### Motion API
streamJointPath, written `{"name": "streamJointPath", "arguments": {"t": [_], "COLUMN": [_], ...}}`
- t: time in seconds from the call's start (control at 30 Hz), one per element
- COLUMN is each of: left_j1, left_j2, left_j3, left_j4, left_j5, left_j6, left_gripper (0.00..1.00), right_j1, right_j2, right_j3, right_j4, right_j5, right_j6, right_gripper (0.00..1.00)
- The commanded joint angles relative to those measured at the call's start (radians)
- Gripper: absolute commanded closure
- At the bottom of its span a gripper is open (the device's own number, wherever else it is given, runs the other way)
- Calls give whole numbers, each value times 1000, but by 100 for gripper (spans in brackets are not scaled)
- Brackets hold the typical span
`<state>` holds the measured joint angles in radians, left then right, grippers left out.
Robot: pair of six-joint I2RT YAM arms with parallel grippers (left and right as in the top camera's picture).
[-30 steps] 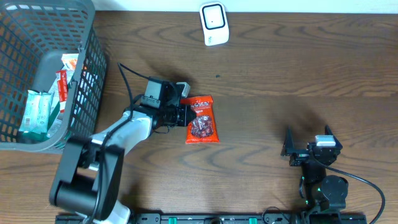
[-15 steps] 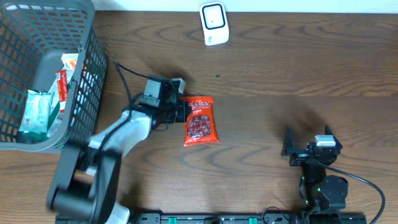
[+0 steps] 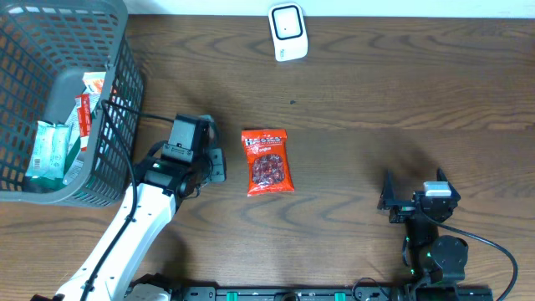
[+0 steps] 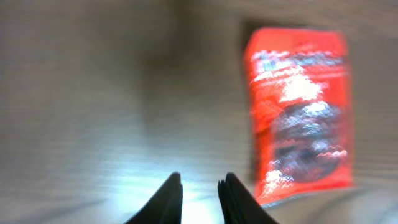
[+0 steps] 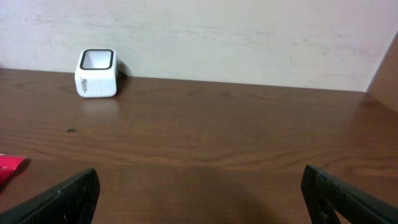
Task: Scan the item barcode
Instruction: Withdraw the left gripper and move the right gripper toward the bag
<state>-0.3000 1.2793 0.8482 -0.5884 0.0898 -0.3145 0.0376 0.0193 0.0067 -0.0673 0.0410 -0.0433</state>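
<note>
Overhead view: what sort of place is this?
Likely a mock shop checkout on a dark wooden table: a small white scanner box, a grey plastic mesh basket of packets, a red snack bag lying flat.

The left arm (image 3: 125,234) stretches on a long diagonal from the near left corner, white forearm extended and black wrist turned so that the left gripper (image 3: 216,163) points mostly down at the table. In the left wrist view its two dark fingers (image 4: 169,199) stand a narrow gap apart with nothing between them. The right arm (image 3: 435,251) sits folded compactly at the near right, and the right gripper (image 3: 414,191) faces away from its base, jaws spread wide and empty.
</note>
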Motion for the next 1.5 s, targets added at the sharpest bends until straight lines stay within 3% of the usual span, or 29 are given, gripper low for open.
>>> {"name": "streamJointPath", "arguments": {"t": [0.0, 0.13, 0.23, 0.27, 0.53, 0.7, 0.97, 1.07, 1.17, 1.37, 1.4, 1.47], "left_j1": [3, 11, 23, 25, 33, 34, 113, 167, 201, 206, 206, 206], "left_j2": [1, 2, 2, 1, 2, 4, 6, 6, 8, 14, 16, 21], "left_j3": [-14, -20, -23, -23, -24, -26, -26, -26, -26, -26, -26, -26], "left_j4": [-26, -16, 10, 9, 21, 32, -6, -10, -9, -9, -9, -9], "left_j5": [-165, -229, -233, -233, -237, -246, -284, -225, -160, -119, -119, -119], "left_j6": [-1, 0, 38, 45, -25, -55, -148, -147, -144, -109, -109, -109], "left_gripper": [74, 67, 42, 40, 39, 39, 39, 39, 39, 39, 39, 39], "right_j1": [-6, -5, -5, -5, -5, -5, 18, 64, 129, 217, 230, 271], "right_j2": [-3, -3, -3, -3, 114, 356, 809, 947, 1048, 1211, 1237, 1295], "right_j3": [-1, -1, -1, -1, 163, 458, 975, 1105, 1146, 1143, 1143, 1143], "right_j4": [-8, 13, 24, 9, -130, -281, -726, -863, -879, -727, -701, -666], "right_j5": [-64, -166, -239, -266, -219, -196, -204, -213, -305, -639, -685, -660], "right_j6": [14, 25, 29, 38, 109, 110, 155, 155, 156, 237, 237, 299], "right_gripper": [1, 1, 1, 1, 1, 1, 1, 1, 1, 1, 5, 30]}}
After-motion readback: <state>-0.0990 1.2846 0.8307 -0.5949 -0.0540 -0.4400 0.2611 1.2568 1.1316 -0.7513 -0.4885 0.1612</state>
